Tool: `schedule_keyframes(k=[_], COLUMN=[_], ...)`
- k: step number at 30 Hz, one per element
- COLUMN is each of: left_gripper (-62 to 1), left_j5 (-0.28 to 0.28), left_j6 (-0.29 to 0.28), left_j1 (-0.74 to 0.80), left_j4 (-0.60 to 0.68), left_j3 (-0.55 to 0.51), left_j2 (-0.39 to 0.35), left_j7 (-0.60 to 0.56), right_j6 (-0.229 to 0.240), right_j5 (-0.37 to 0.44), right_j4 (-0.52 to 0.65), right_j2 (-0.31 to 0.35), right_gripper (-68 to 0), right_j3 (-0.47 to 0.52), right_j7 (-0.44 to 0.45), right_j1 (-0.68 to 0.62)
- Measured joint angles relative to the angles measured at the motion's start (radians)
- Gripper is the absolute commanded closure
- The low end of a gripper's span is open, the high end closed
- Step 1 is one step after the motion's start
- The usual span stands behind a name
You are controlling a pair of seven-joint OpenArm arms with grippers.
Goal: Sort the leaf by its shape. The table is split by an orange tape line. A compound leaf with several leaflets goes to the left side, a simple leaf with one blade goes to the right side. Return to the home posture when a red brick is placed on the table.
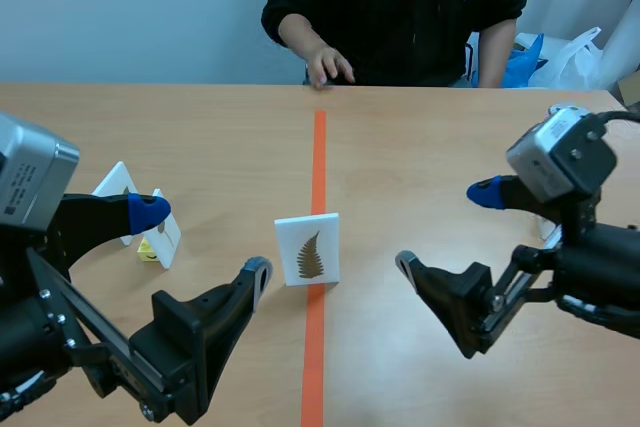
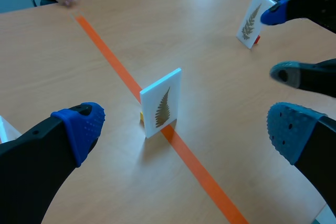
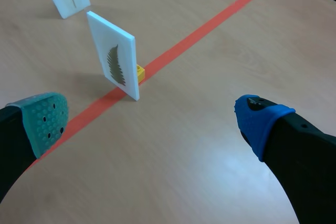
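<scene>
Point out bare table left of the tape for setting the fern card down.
Bare wood lies left of the orange tape line, between the white fern-leaf card and the person's hand. Crowded further left: white leaf cards beside the left end effector.

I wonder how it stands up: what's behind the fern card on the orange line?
A small yellow block sits at the foot of the card, on the tape. The card covers most of it, so how they join cannot be seen.
</scene>
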Motion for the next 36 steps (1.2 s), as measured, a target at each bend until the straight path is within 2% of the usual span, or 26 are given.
schedule_keyframes(k=[5, 13, 15, 22, 29, 33, 36], left_gripper=[-62.3, -62.3, -62.3, -62.3, -62.3, -62.3, -62.3], left_j5=[0.0, 0.0, 0.0, 0.0, 0.0, 0.0, 0.0], left_j6=[0.0, 0.0, 0.0, 0.0, 0.0, 0.0, 0.0], left_j1=[0.0, 0.0, 0.0, 0.0, 0.0, 0.0, 0.0], left_j4=[0.0, 0.0, 0.0, 0.0, 0.0, 0.0, 0.0], left_j3=[0.0, 0.0, 0.0, 0.0, 0.0, 0.0, 0.0], left_j2=[0.0, 0.0, 0.0, 0.0, 0.0, 0.0, 0.0], left_j7=[0.0, -0.001, -0.003, -0.004, -0.004, -0.004, -0.004], right_j6=[-0.018, -0.067, -0.077, -0.16, -0.227, -0.227, -0.227], right_j5=[-0.064, -0.127, -0.167, -0.242, -0.3, -0.299, -0.299], right_j4=[-0.152, -0.38, -0.428, -0.558, -0.637, -0.637, -0.637], right_j2=[-0.023, -0.104, -0.13, -0.226, -0.274, -0.274, -0.274], right_gripper=[-67.9, -67.9, -67.9, -67.9, -45.3, -26.2, -16.0], right_j3=[-0.105, -0.258, -0.295, -0.409, -0.485, -0.491, -0.491], right_j7=[0.032, 0.094, 0.109, 0.133, 0.135, 0.135, 0.135], right_j1=[0.133, 0.303, 0.338, 0.424, 0.445, 0.442, 0.442])
